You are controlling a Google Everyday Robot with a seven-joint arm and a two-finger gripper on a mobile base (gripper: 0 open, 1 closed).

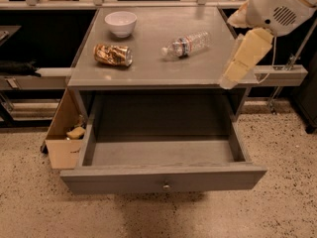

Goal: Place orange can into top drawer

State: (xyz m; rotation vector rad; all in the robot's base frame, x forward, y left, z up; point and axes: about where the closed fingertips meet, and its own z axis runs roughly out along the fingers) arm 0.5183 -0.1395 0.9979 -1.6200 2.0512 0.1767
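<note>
The orange can (113, 54) lies on its side on the grey tabletop, left of centre. The top drawer (124, 180) is pulled fully open below the tabletop; its inside is bare and its small round knob is in the middle of the front panel. My gripper (231, 77) hangs from the white arm at the upper right, pointing down and left, with its tip over the table's right front corner. It is far to the right of the can and holds nothing that I can see.
A white bowl (121, 23) stands behind the can. A clear plastic water bottle (187, 43) lies mid-table. A tan cardboard box (64, 128) stands on the floor left of the drawer. A grey rail (285, 74) runs along the right.
</note>
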